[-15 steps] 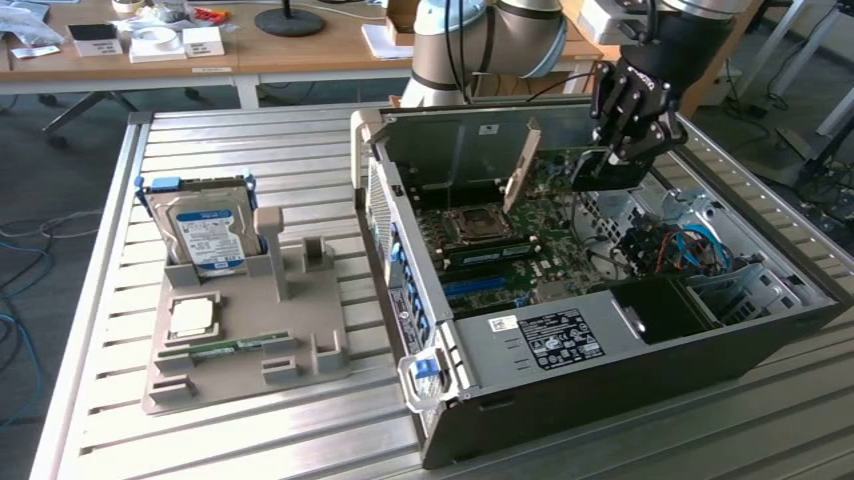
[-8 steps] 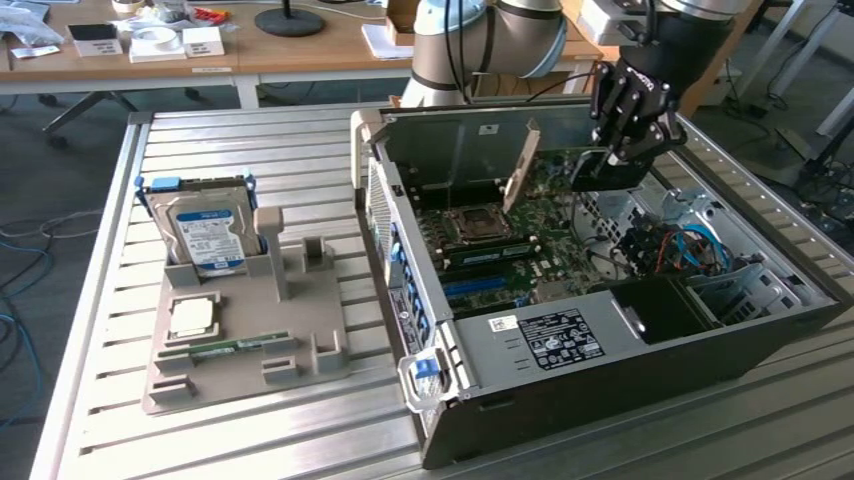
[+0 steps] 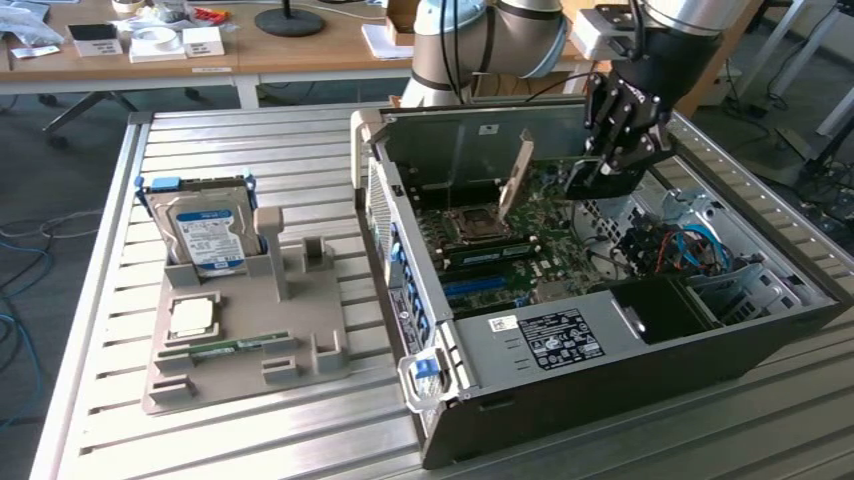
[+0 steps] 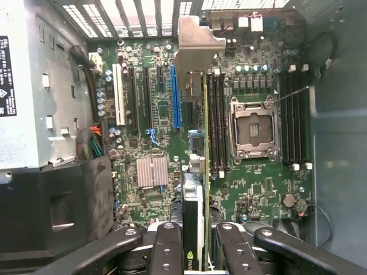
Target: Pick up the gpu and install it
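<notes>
The hand [image 4: 198, 252] pinches the gpu [image 4: 194, 200] on edge, the card running out ahead of it with its bracket [image 4: 198, 40] toward the case's vented rear wall [image 4: 137, 14], apparently to line up with a slot on the motherboard [image 4: 155, 114].

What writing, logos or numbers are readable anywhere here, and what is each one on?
Little text is clear enough to quote.
On the gpu: a green logo, letters 'nvi' legible.
On the hard drive: blue-white label, print too small.
On the computer case: black label, too small; white sticker, blurred.
Inside the case: black-and-white label, blurred.
</notes>
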Robot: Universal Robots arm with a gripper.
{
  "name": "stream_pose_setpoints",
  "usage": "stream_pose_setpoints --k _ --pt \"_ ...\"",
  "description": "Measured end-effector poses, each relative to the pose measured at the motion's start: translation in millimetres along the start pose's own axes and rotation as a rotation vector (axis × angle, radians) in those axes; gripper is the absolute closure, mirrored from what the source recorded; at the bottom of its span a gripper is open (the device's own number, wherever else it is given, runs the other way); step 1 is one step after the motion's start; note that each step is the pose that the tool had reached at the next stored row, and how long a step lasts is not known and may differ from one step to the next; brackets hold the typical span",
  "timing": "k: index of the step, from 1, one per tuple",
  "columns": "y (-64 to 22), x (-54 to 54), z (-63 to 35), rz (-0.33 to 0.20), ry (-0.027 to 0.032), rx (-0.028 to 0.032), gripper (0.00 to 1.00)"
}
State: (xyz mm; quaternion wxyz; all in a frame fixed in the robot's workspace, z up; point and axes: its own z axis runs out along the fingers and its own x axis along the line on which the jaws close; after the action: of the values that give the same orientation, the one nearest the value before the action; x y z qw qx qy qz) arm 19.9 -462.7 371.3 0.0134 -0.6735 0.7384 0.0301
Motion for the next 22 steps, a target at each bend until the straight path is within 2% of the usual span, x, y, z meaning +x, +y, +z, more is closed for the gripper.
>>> stream_pose_setpoints --k 13,22 --pt "9.1 2.1 19.6 0.0 0.0 0.0 0.73" --pt "20.1 3.8 31.5 0.0 -0.0001 0.0 0.73"
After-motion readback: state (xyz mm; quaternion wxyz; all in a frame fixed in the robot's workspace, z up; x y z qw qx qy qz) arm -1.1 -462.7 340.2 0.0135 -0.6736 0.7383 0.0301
